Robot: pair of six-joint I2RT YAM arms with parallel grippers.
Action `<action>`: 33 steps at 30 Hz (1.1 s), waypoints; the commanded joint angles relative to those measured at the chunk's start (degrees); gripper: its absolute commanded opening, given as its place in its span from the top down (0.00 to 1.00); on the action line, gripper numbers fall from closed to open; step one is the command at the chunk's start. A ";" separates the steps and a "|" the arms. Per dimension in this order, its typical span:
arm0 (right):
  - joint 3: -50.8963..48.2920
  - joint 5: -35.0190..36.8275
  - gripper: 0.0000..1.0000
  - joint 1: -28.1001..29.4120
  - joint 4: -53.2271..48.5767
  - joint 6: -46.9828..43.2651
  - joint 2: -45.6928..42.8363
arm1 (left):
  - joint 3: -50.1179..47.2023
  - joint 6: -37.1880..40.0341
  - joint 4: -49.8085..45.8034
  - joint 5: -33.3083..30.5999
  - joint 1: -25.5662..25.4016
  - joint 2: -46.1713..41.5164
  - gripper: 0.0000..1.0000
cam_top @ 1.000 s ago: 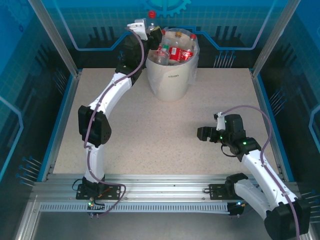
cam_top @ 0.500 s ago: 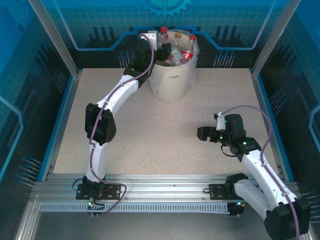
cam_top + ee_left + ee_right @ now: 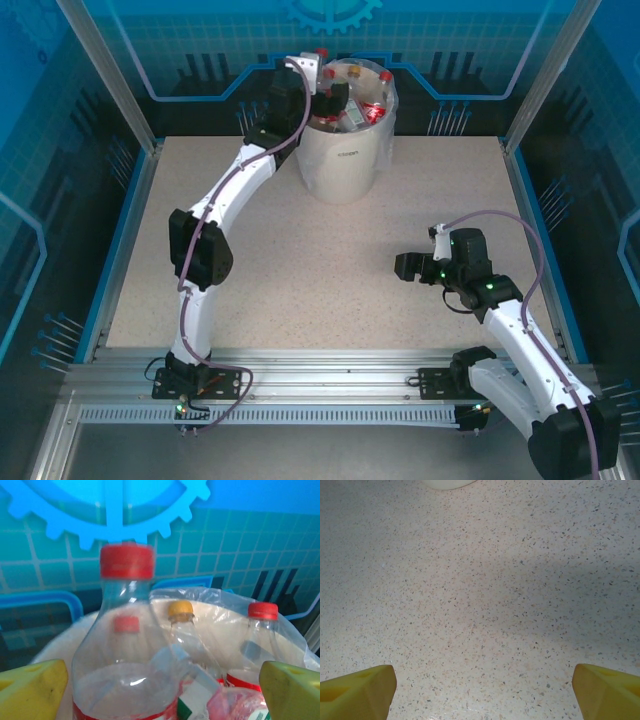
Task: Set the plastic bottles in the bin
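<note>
Left gripper at bin rim, far edge of bench.
Left wrist view tells me more: fingers spread, red-capped bottle between them inside the bin. Right gripper spread, over bench's right side.

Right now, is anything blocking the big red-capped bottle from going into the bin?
No, nothing visible blocks it. The red-capped bottle stands between the fingers of the open left gripper, right at the mouth of the bin. Other bottles, such as the yellow-capped bottle behind it, already pack the bin, so it may sit high.
</note>
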 commanded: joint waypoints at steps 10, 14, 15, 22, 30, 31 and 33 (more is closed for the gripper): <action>-0.93 -0.22 0.08 -0.62 0.47 0.52 -1.28 | 10.00 1.78 -5.13 -2.69 2.02 3.96 0.34; -0.92 0.11 0.08 -0.62 0.01 0.35 -1.64 | 9.90 0.39 -6.12 -1.64 2.38 5.85 0.41; -0.88 0.14 0.08 -0.58 0.01 0.35 -1.57 | 9.91 0.17 -6.32 -1.38 2.42 6.30 0.43; -0.61 -0.21 0.08 -0.62 0.36 0.40 -1.12 | 10.75 -1.61 -8.67 -0.77 2.46 8.92 0.51; -0.17 -0.32 0.08 -0.63 0.29 0.37 -0.92 | 10.56 -4.07 -9.81 0.64 2.53 9.12 0.55; -0.11 -0.18 0.08 -0.63 0.11 0.27 -1.02 | 10.53 -4.06 -9.46 0.83 2.53 8.58 0.55; 0.07 0.04 0.08 -0.63 -0.06 0.17 -1.04 | 10.56 -3.99 -8.65 1.06 2.51 7.32 0.55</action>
